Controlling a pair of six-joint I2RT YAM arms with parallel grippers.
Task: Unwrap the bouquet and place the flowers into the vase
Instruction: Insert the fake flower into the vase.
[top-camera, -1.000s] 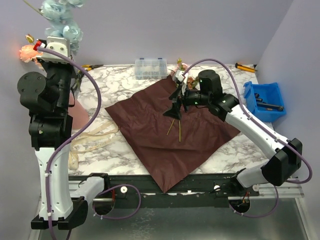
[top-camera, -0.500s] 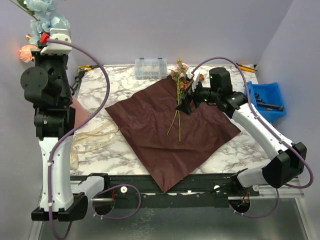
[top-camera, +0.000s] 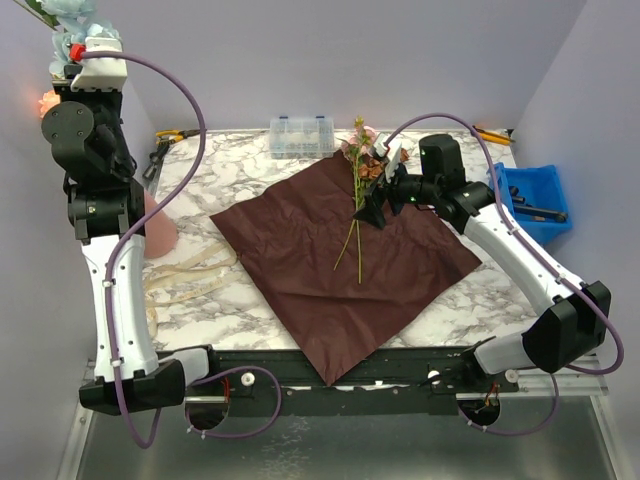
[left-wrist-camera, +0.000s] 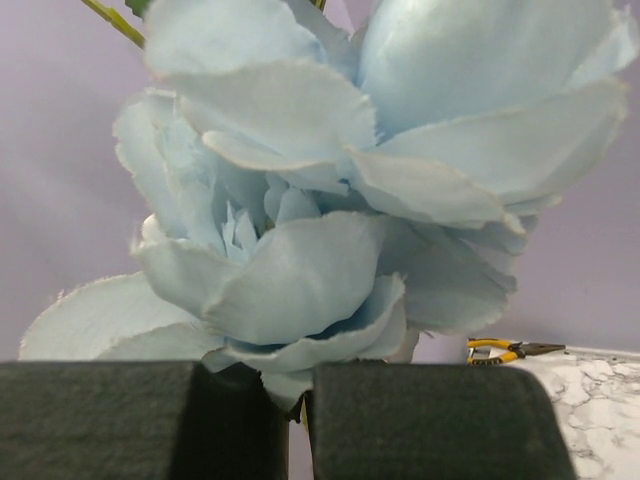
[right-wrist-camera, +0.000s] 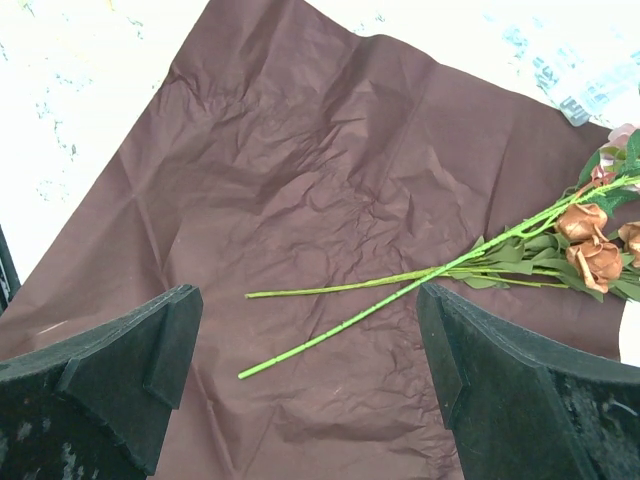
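Top external view is showing the relation that matters. My right gripper (top-camera: 371, 205) is hovering with its jaws spread wide, just to the right of the flowers (top-camera: 361, 150) that are lying on the maroon sheet (top-camera: 330, 280) in the middle of the worktop (top-camera: 250, 165). Their long axis is running from the far edge, where the blooms are resting past the far corner of the sheet, toward the near edge, where the cut ends are pointing. My right arm is clearly the nearer one. My left arm is standing raised high over the far left corner, well apart from them.

My left gripper (left-wrist-camera: 295, 425) is pressing its pads (left-wrist-camera: 140, 420) together under a blue flower (left-wrist-camera: 320, 200), pinching it at the base, and this bloom is filling the left wrist view. The vase (top-camera: 160, 235) is showing near the left edge of the worktop, partly hidden behind that arm.

The right wrist view is giving what the top view is not. There the thin green stems (right-wrist-camera: 400, 285) are lying a little apart from each other and slanting from one finger toward the other. So I am judging that the wrist is needing a turn before the jaws can close across them. This view is not showing the vase at all; only the top view is doing that.
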